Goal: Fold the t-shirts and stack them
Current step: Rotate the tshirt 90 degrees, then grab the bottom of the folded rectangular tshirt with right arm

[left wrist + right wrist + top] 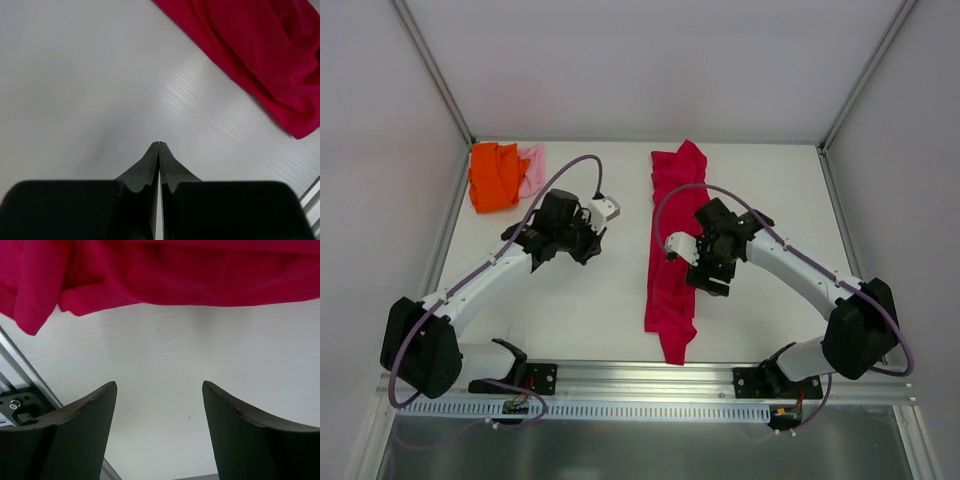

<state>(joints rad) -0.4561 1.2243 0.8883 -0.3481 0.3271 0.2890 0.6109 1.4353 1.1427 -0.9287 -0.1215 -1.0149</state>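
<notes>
From above, you have the crimson-red t-shirt (672, 260) lying as a long, rumpled strip running near to far, right of centre on the white table (610, 310). The orange t-shirt (495, 176) sits bunched in the far-left corner, with the pale pink t-shirt (533, 168) touching its right side. White walls (640, 60) close in three sides, and a metal rail (640, 375) runs along the near edge.

In your left wrist view, the left gripper (159, 146) is clenched on nothing above bare table, the red cloth up to its right.

In your right wrist view, the right gripper (159, 386) stands released and empty, just short of the shirt's edge.

Expect light, limp cloth that slides easily on this smooth surface. Pinch a hem or corner through all layers.
</notes>
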